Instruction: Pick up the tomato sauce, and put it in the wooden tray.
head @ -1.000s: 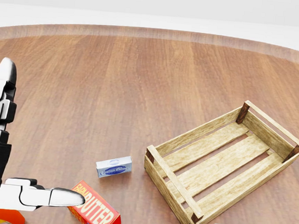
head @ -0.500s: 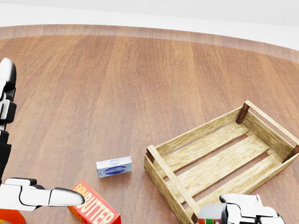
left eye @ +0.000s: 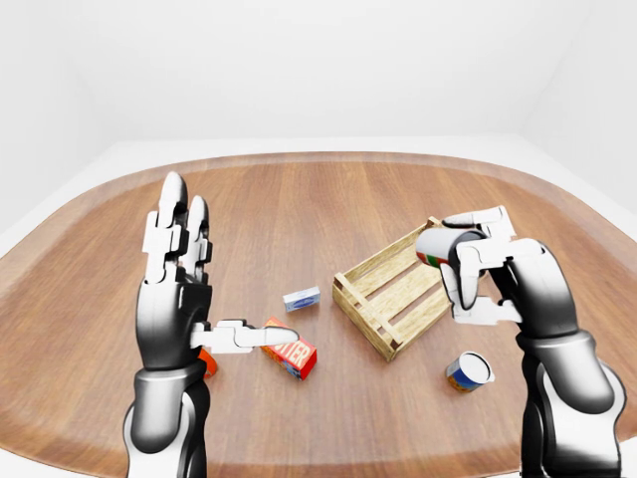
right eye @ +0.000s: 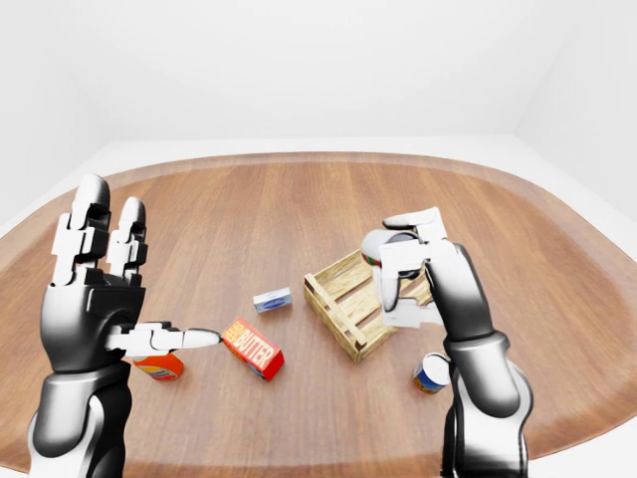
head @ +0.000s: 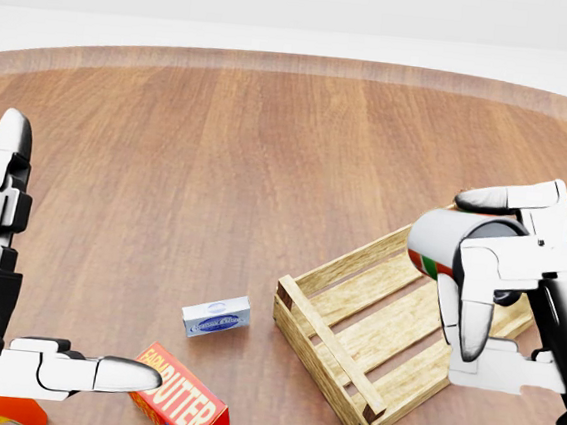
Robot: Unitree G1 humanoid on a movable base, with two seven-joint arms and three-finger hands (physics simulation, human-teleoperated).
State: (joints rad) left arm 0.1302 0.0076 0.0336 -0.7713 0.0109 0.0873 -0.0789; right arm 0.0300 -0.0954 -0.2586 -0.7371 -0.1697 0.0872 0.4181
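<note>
Carrying step: the right hand (head: 488,282) held the tomato sauce (head: 439,244), a small can with a red, white and green band, fingers wrapped round it
Can's position: lifted clear of the table (left eye: 318,199), lying on its side in the grasp, above the right-hand part of the wooden tray (head: 353,325) in the head view
Tray: slatted crate with nothing in it, resting at an angle on the table, below and left of the held can in the head view
Left hand (left eye: 179,279): raised with fingers spread and apart, gripping nothing, its thumb pointing toward the butter box (head: 183,400)
Other things: a small blue and white box (head: 215,316) lay between the butter box and the tray; an orange item (right eye: 157,367) sat below the left hand; a second can (left eye: 468,371) lay on the table near the right arm, outside the tray
Stage, as I judged it: pick-up done, placing not yet done
Next move: lower the can between the tray's walls, over the slats, before the fingers part, minding the near rail
</note>
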